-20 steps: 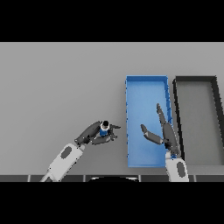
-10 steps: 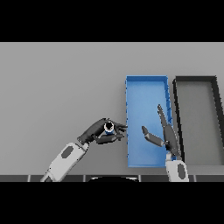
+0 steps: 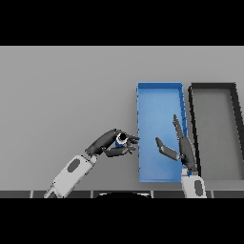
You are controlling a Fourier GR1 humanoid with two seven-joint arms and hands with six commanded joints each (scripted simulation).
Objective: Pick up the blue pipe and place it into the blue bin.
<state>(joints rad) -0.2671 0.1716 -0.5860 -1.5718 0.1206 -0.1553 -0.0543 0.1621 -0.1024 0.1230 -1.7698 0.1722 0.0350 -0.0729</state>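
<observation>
Grey table (image 3: 57, 95) surface is seen bare on the left side of the head view. Next, the left hand (image 3: 112, 144) is found just beside the near left wall of the blue bin (image 3: 159, 97), its fingers and thumb curled round the blue pipe (image 3: 121, 138), which is held clear of the table with its dark open end turned upward. The pipe is judged to be short, rigid and light, with a smooth, possibly slippery wall; a grip round its middle, as now taken, is thought safest, since a pinch at the rim could let it pivot or slide out. Further right, over the bin's near end, the right hand (image 3: 181, 147) is held idle with fingers straight and thumb spread apart, holding nothing. At the far right, a black bin (image 3: 213, 87) is set beside the blue one.
</observation>
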